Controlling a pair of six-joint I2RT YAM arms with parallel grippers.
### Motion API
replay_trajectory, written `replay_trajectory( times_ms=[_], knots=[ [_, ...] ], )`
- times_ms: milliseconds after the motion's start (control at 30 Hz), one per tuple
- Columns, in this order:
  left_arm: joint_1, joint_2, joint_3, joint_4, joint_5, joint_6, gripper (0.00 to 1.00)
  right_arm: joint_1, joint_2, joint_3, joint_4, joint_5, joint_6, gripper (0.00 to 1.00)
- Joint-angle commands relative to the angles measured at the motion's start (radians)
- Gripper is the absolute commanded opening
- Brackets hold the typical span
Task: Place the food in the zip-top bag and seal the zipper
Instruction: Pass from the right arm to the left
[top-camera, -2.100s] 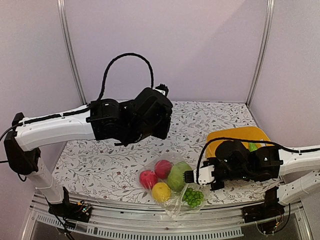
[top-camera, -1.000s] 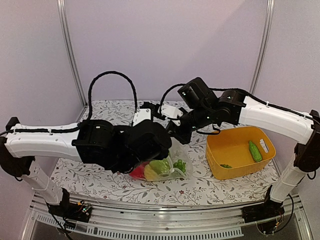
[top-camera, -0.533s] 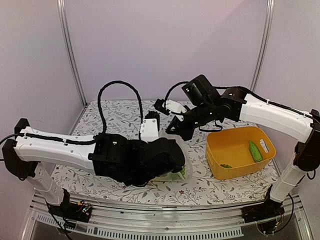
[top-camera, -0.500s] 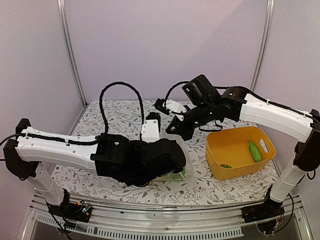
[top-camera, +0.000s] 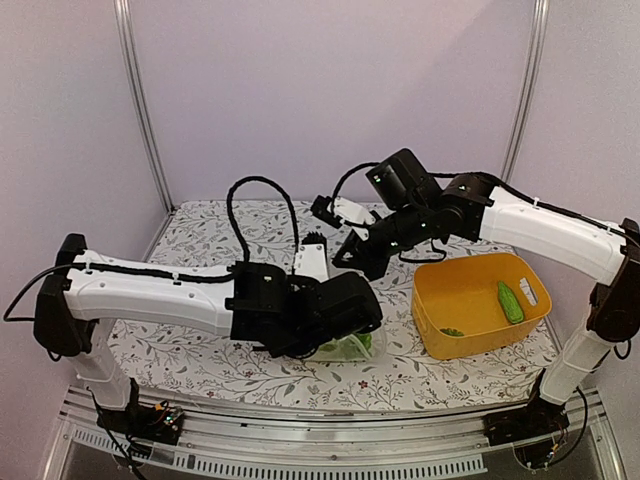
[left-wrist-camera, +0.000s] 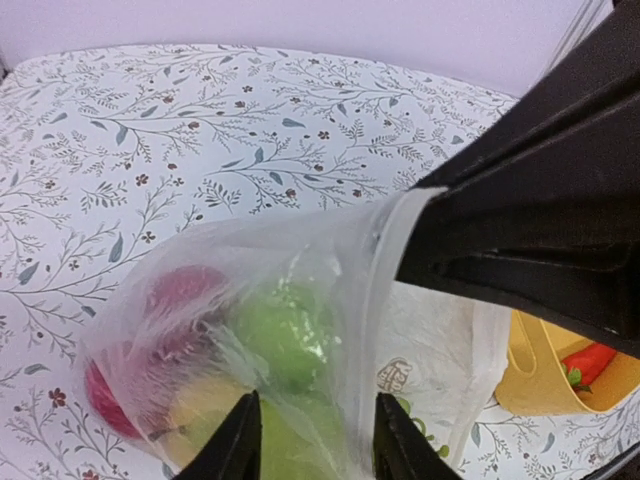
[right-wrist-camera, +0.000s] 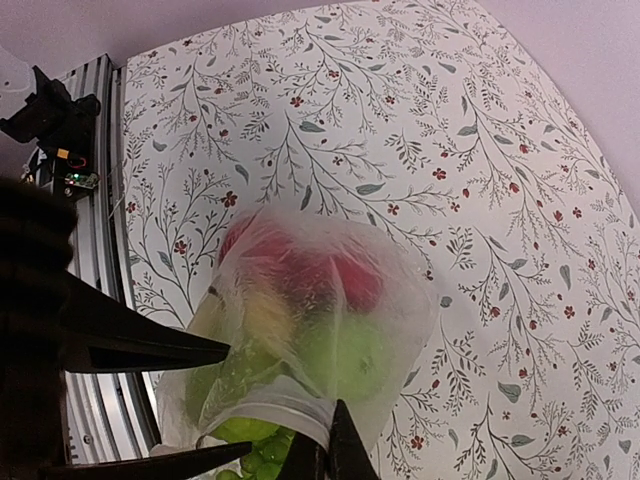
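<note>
Zip-top bag (top-camera: 352, 345) of clear, crinkly plastic lies at the near middle of the flower-printed surface (top-camera: 220, 240). From above it is mostly hidden under the black wrist of the left arm (top-camera: 150, 295), with only a green corner peeking out. At its 3 o'clock stands a rigid yellow tub (top-camera: 432, 322) with a green toy cucumber (top-camera: 510, 301) inside. The right pincer (top-camera: 352, 258) comes in from the bag's 12 o'clock.

From the left wrist, the bag fills the middle, holding a red ball (left-wrist-camera: 110, 392), a green ball (left-wrist-camera: 285, 340) and a yellow ball (left-wrist-camera: 200, 405). The left pincer (left-wrist-camera: 318, 410) is spread, with bag plastic showing between its fingers. At 2 o'clock the black tips of the right pincer meet the zipper (left-wrist-camera: 385, 235), the thick strip along the rim. A red toy piece (left-wrist-camera: 590, 365) with a green cap lies in the tub at 4 o'clock.

From the right wrist, its own fingers are pressed together on the zipper at 6 o'clock. Small green grapes (right-wrist-camera: 250, 432) sit just inside the rim. Two black pointed fingers of the left pincer enter from 9 o'clock, well apart.
</note>
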Motion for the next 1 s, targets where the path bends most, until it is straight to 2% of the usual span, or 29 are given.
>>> replay_trajectory(
  times_ms=[0, 133, 233, 300, 367, 400, 467, 700, 833, 967],
  knots=[
    [0.02, 0.003, 0.016, -0.057, 0.002, -0.031, 0.29, -0.016, -0.04, -0.022, 0.008, -0.014, 0.014, 0.0],
    [0.023, -0.034, -0.021, -0.042, -0.004, -0.025, 0.13, -0.022, -0.051, -0.036, 0.008, -0.023, 0.009, 0.0],
    [0.031, -0.065, -0.052, -0.007, -0.007, 0.001, 0.11, -0.026, -0.056, -0.043, 0.005, -0.037, 0.004, 0.03],
    [0.033, -0.093, -0.078, 0.062, -0.008, 0.055, 0.1, -0.027, -0.061, -0.051, -0.006, -0.06, -0.01, 0.12],
    [0.041, -0.121, -0.104, 0.115, 0.004, 0.097, 0.1, -0.027, -0.078, -0.058, -0.031, -0.083, -0.032, 0.29],
    [0.049, -0.135, -0.121, 0.152, 0.017, 0.124, 0.1, -0.027, -0.092, -0.066, -0.044, -0.104, -0.055, 0.35],
    [0.071, -0.166, -0.159, 0.236, 0.068, 0.197, 0.09, -0.027, -0.149, -0.113, -0.051, -0.133, -0.106, 0.4],
    [0.151, -0.252, -0.267, 0.372, 0.177, 0.278, 0.06, -0.014, -0.41, -0.436, -0.001, -0.281, -0.346, 0.42],
    [0.184, -0.269, -0.29, 0.389, 0.204, 0.299, 0.03, 0.058, -0.421, -0.553, 0.031, -0.22, -0.409, 0.46],
    [0.197, -0.277, -0.29, 0.387, 0.211, 0.312, 0.03, 0.122, -0.41, -0.621, 0.137, -0.14, -0.45, 0.54]
  ],
)
